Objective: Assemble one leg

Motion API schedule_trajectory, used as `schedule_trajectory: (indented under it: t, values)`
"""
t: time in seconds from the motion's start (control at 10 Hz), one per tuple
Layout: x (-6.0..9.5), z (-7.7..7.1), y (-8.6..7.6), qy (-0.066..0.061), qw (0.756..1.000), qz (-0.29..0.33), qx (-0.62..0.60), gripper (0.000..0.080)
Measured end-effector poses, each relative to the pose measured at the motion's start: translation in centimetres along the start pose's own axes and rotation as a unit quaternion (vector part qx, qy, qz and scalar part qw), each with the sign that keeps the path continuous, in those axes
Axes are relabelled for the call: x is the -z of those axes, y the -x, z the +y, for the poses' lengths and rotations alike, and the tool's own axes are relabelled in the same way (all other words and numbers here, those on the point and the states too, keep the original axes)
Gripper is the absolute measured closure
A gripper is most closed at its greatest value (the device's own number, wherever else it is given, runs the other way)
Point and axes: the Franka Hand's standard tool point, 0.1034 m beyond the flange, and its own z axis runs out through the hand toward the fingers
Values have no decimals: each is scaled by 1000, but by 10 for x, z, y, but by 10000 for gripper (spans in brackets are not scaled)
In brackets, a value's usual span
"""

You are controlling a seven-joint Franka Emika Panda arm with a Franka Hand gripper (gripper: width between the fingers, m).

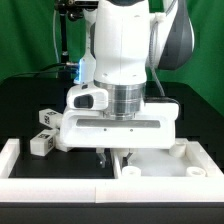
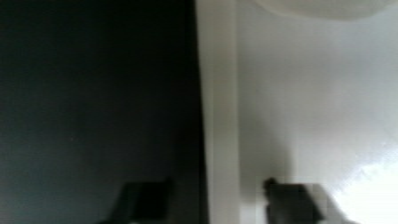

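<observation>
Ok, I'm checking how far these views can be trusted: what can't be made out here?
- Exterior view: the arm hides the table behind it; only a leg and a second leg show.
- Exterior view: the front-on angle leaves unclear whether the gripper touches the panel.
- Wrist view: blurred; the picture's edge cuts off the socket and the fingers; no leg shows.

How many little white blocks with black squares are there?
2 small stubby white plastic legs with tag markers, both on the exterior view's left: one farther back, one nearer. Others may be hidden behind the arm.
</observation>
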Motion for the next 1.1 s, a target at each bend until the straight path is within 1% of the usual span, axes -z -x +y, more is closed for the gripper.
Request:
schedule_trajectory:
  t: [0.1, 0.2, 0.3, 0.4, 0.5, 0.6, 0.8, 0.9, 1.0, 1.1]
  values:
    - [17, -2, 5, -6, 1000, -10, 15, 375]
    - [33, -4, 8, -10, 1000, -8, 17, 375]
    - [46, -6, 15, -13, 1000, -7, 21, 213]
    - [58, -7, 26, -15, 999, -11, 29, 169]
    - [64, -11, 36, -14, 1000, -5, 25, 154]
    - [66, -16, 42, -13, 1000, 4, 22, 154]
    - [64, -14, 41, -13, 999, 2, 33, 151]
    - [62, -16, 45, -13, 999, -1, 36, 151]
    - [58, -22, 54, -13, 999, -9, 41, 151]
    - [58, -23, 69, -12, 996, -15, 86, 151]
